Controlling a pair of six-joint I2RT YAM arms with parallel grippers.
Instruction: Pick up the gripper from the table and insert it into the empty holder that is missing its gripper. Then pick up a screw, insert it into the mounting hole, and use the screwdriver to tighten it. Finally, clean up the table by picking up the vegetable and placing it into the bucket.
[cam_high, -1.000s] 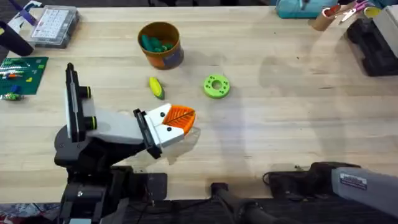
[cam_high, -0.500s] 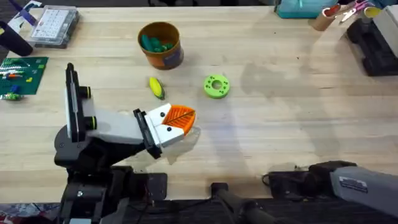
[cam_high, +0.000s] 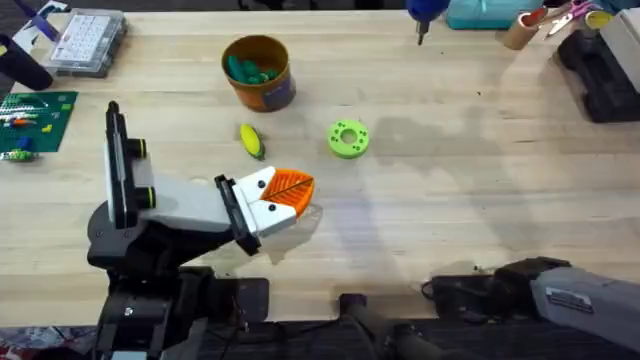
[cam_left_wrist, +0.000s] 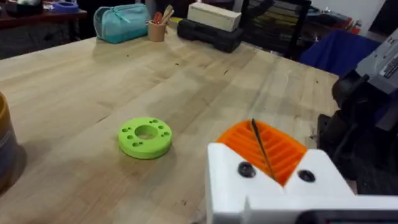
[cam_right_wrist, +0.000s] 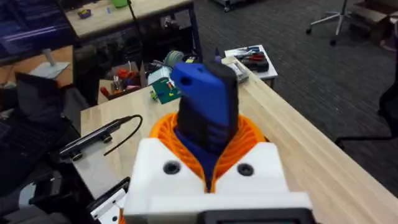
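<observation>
My left gripper (cam_high: 295, 188) rests low over the table (cam_high: 450, 200), its orange pads shut with nothing seen between them (cam_left_wrist: 258, 134). The vegetable (cam_high: 250, 140), a yellow corn cob with a green end, lies just beyond it. Farther back stands the orange-tan bucket (cam_high: 258, 70) with dark green pieces inside. My right gripper (cam_right_wrist: 208, 146) is shut on the blue screwdriver (cam_right_wrist: 205, 99), whose tip and thin bit show at the table's far edge (cam_high: 422, 18). The loose gripper, the holder, the screw and the mounting hole are out of view.
A lime-green ring (cam_high: 348, 138) (cam_left_wrist: 145, 137) lies right of the corn. A clear parts box (cam_high: 88, 40) and a green circuit board (cam_high: 35, 120) sit at the far left. A teal pouch (cam_high: 485, 12) and a black case (cam_high: 600, 70) line the far right.
The blue screwdriver tip has come into the overhead view at the far edge, and a shadow on the table has slid left. The left arm has not moved.
</observation>
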